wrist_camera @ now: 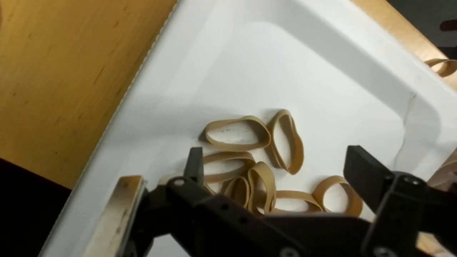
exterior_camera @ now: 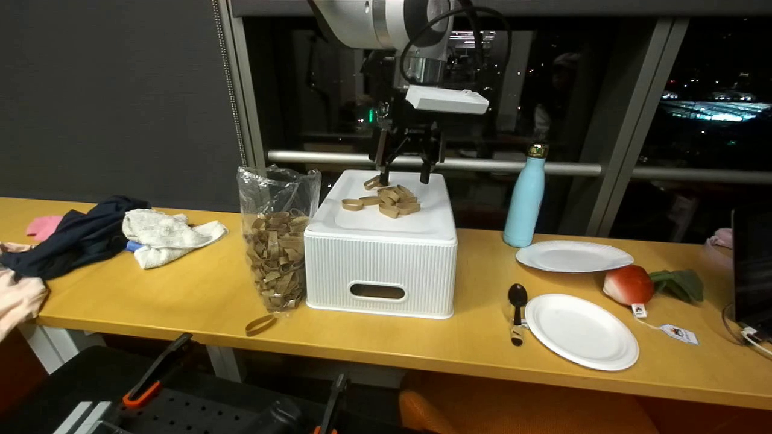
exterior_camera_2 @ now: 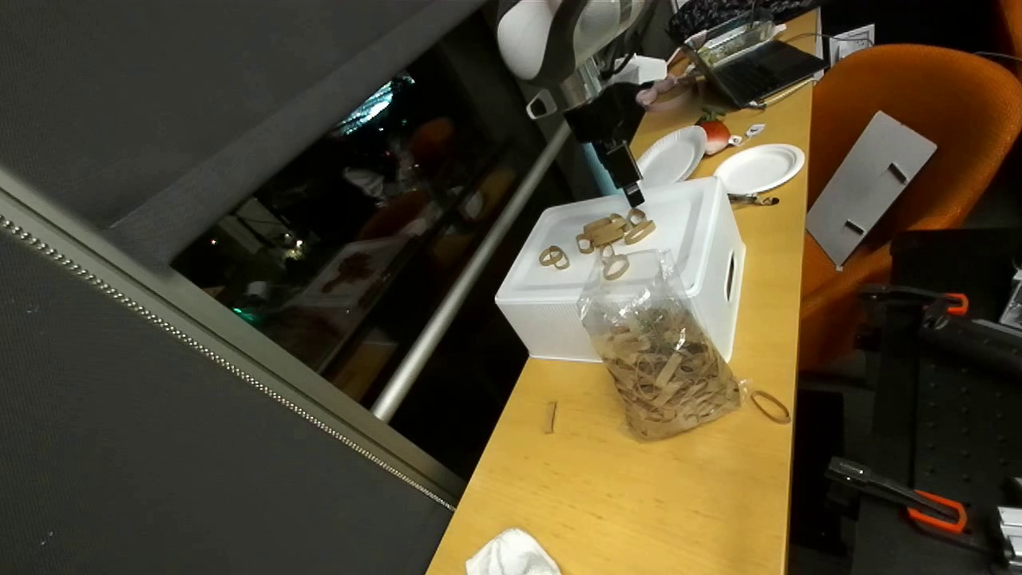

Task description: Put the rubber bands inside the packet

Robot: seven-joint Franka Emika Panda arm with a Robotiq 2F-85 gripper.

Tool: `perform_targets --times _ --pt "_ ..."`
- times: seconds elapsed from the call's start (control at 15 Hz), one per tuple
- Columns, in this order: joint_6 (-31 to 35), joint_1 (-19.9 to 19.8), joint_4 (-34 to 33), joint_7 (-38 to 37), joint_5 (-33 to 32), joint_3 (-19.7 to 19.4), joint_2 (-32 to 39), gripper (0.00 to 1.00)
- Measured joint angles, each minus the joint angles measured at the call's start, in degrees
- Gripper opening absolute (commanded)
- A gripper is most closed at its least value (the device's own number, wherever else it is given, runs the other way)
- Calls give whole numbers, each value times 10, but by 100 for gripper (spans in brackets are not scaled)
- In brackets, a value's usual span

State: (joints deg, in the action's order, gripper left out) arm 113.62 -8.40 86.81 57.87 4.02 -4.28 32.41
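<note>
We saw the gripper [exterior_camera: 404, 175] above the white box [exterior_camera: 380, 265], with its fingers [wrist_camera: 361, 175] pointing downward and spread widely. We found nothing held between them. Below the gripper, a loose heap of rubber bands [exterior_camera: 395, 201] lay on the top of the box, and in the wrist view we saw several of them in the space between the two fingers. Whether a fingertip touched any band, we could not tell.

The packet [exterior_camera: 280, 196], which was transparent, stood lower than the gripper and to one side of it, on the table [exterior_camera: 181, 301], just beside the box in both exterior views. We noticed many bands inside, filling its lower part. A single band [exterior_camera: 260, 325] lay near the foot of the packet. On the opposite side of the gripper, also lower, we observed a light blue bottle [exterior_camera: 525, 199], two white plates [exterior_camera: 582, 331] and a spoon [exterior_camera: 517, 294]. Well apart from the gripper, beyond the packet, some cloths [exterior_camera: 90, 238] were lying.
</note>
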Motion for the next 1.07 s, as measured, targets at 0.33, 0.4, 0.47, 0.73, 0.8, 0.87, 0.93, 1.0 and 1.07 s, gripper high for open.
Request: perform_targets --times 0.33,0.4,0.47,0.73,0.8,0.87,0.93,1.0,1.07 --pt "-15 0 -51 -5 -27 18 51 100" --pt "-18 1 -60 -5 -29 20 59 100" --pt "-21 1 -68 -5 -30 22 67 100" --pt "-29 1 -97 -5 -34 26 90 100" --pt "-33 1 -103 -5 -35 26 94 100" --pt "-37 1 -109 -5 -35 26 98 100" --pt "-40 1 -114 -5 -35 26 101 100" --pt "-43 1 -119 -5 -36 26 104 100" --pt "-45 1 -123 -5 -36 26 106 75"
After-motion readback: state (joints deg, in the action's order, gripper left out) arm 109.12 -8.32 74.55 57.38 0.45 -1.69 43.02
